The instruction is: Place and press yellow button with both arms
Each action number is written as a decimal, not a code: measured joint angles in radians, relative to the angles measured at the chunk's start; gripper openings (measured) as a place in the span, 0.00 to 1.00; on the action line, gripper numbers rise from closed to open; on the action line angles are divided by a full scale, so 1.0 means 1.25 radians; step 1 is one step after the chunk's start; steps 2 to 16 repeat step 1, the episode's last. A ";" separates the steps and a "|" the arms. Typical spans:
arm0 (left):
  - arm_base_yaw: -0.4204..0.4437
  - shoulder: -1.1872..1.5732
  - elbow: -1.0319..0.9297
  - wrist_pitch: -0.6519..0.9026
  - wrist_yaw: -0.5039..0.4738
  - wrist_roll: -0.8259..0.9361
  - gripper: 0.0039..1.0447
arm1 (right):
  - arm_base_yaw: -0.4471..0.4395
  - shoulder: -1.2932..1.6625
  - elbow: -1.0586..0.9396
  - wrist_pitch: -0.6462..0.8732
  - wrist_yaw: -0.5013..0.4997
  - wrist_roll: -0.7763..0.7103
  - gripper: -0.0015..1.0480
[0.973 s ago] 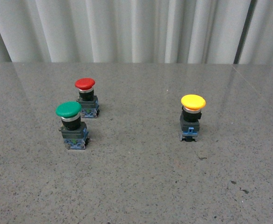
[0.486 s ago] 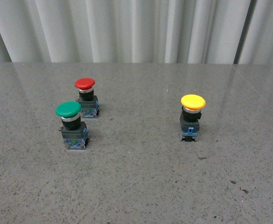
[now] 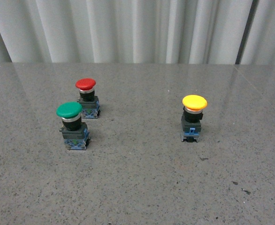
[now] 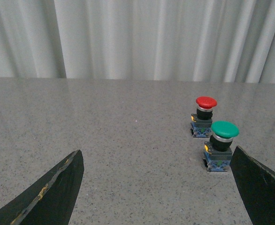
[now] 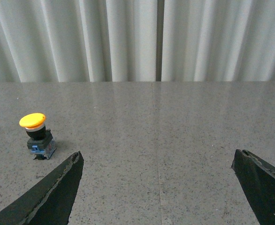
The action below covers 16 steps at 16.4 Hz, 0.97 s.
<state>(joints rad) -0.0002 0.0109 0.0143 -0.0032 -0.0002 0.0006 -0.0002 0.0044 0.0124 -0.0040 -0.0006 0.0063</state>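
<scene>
Grey table (image 3: pixel 142 187), yellow button (image 3: pixel 194 117) (upright)

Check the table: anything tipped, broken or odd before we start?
Nothing stands out. The yellow button stands upright, apart from the others; the green button and red button are upright too, close together. The table shows a few dark specks only. Both pincers are open and empty.

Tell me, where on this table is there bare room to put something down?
A wide bare strip lies between the green button and the yellow button. The whole front of the stone table is bare too, and so is the stretch behind the buttons up to the curtain. It is crowded only where the red button and green button stand close.
</scene>
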 joint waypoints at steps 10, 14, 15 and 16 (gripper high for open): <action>0.000 0.000 0.000 0.000 0.000 0.000 0.94 | 0.000 0.000 0.000 0.000 0.000 0.000 0.94; 0.000 0.000 0.000 0.000 0.000 0.000 0.94 | 0.000 0.000 0.000 0.000 0.000 0.000 0.94; 0.000 0.000 0.000 0.000 0.000 0.000 0.94 | 0.000 0.000 0.000 0.000 0.000 0.000 0.94; 0.000 0.000 0.000 0.000 0.000 0.000 0.94 | 0.000 0.000 0.000 0.000 0.000 0.000 0.94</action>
